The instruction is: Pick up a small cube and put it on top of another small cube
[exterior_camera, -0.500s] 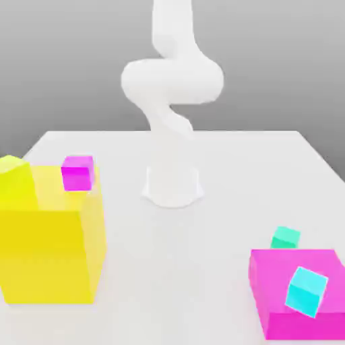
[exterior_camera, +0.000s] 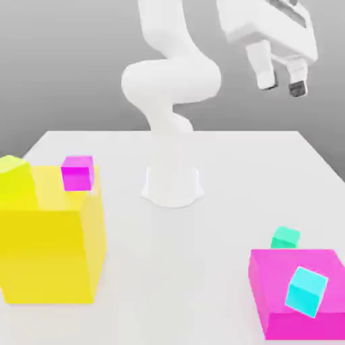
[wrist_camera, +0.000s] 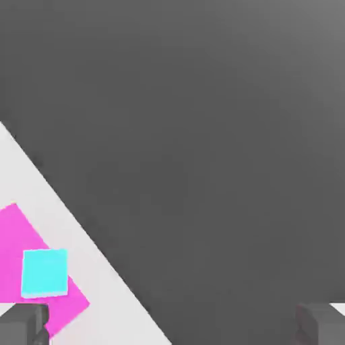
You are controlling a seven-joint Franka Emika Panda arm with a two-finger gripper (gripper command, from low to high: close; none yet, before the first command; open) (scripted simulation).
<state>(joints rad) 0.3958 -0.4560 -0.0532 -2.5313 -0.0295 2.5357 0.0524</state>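
The small cube point(exterior_camera: 286, 237), plain teal-green, rests on the white table just behind a big magenta block point(exterior_camera: 296, 317) at the exterior view's right. My gripper point(exterior_camera: 282, 86) hangs high above that area, open, with nothing between its fingers. A lighter cyan small cube point(exterior_camera: 306, 291) lies tilted on top of the magenta block. In the hand view the gripper point(wrist_camera: 172, 325) has its dark fingertips point(wrist_camera: 23, 325) set wide apart, and the cyan cube point(wrist_camera: 44, 273) and magenta block point(wrist_camera: 10, 256) lie far below.
A big yellow block point(exterior_camera: 50, 246) stands at the exterior view's left, carrying a small magenta cube point(exterior_camera: 77, 173) and a lime cube point(exterior_camera: 13, 178). The arm's white base point(exterior_camera: 172, 185) stands mid-table. The table edge point(wrist_camera: 74, 222) runs diagonally in the hand view.
The hand and open gripper have swung into the exterior view's upper right, and the upper arm has shifted left. No cube has moved.
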